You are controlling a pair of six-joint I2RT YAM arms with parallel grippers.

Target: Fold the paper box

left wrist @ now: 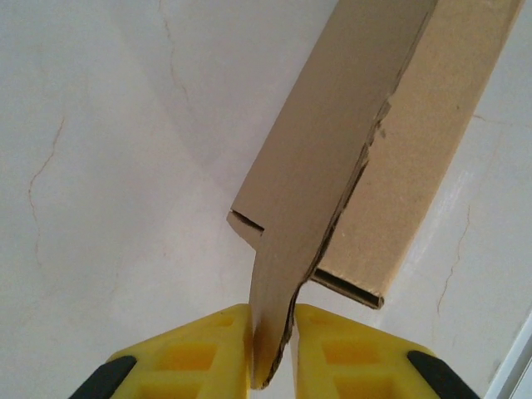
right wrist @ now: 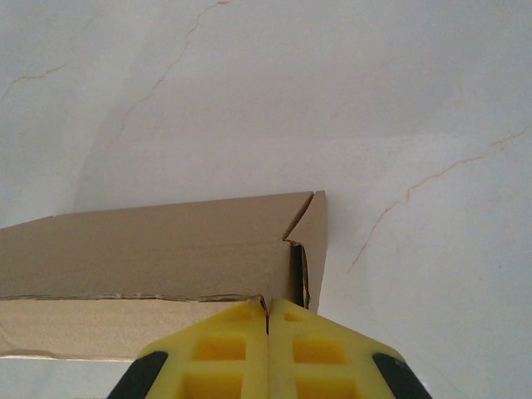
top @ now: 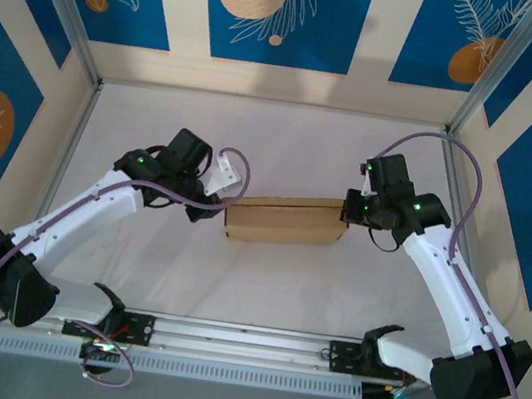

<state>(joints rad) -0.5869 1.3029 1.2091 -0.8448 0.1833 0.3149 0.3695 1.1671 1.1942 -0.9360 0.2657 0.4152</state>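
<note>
The paper box is a brown cardboard shape, partly folded into a long low box, held up above the middle of the table. My left gripper is at its left end. In the left wrist view the yellow fingers are closing on a curved end flap that stands up between them, and the box body runs away beyond. My right gripper is at the right end. Its pads are pressed together, with the tips against the box's torn top edge beside the corner flap.
The white marbled table lies inside walls with blue patterned panels. Metal frame posts stand at the back corners. A rail carrying both arm bases runs along the near edge.
</note>
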